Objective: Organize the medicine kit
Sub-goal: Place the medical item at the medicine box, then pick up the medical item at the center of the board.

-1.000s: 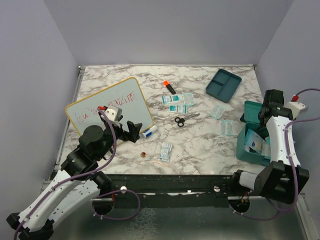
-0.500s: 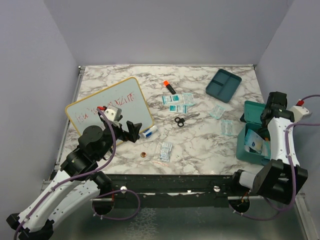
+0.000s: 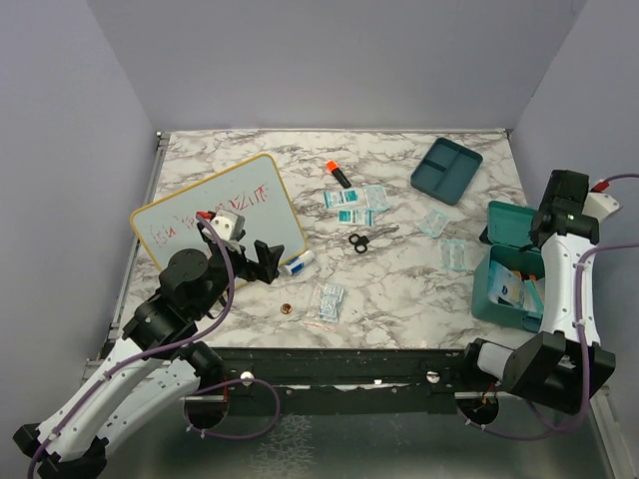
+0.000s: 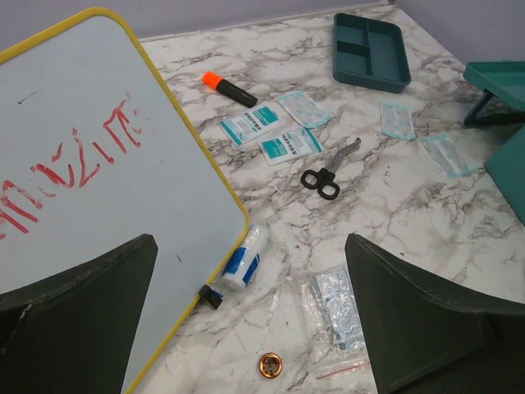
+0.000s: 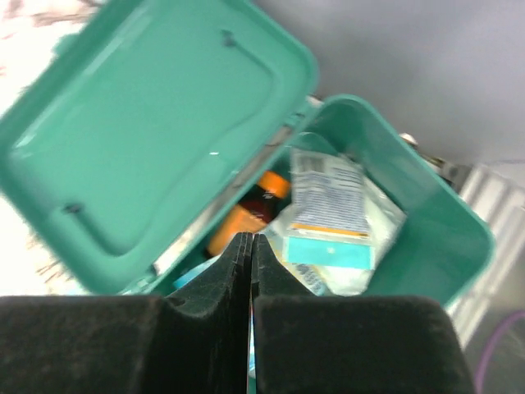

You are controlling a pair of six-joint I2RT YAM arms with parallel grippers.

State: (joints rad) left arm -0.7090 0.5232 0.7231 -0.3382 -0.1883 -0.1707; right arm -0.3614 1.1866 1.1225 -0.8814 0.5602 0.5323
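The teal medicine kit case [image 3: 496,289] stands open at the table's right edge, its lid [image 3: 507,223] raised toward the far side. In the right wrist view its lid [image 5: 156,156] and body rim [image 5: 447,234] show, with a white-and-teal packet [image 5: 328,213] and an orange bottle [image 5: 246,217] inside. My right gripper [image 3: 545,230] hovers above the case's hinge, shut and empty [image 5: 251,246]. The matching divided tray [image 3: 446,170] lies at the back right. My left gripper [image 3: 262,261] is open and empty above the table by a blue-and-white tube [image 4: 244,256].
A yellow-framed whiteboard [image 3: 215,215] lies at the left. Loose on the marble are an orange-capped marker [image 3: 337,174], two teal packets [image 3: 351,204], black scissors [image 3: 361,239], clear sachets [image 3: 452,251], a plastic bag [image 3: 329,299] and a small copper disc [image 3: 287,308].
My right gripper has moved a little toward the back, staying shut. The left arm has not moved.
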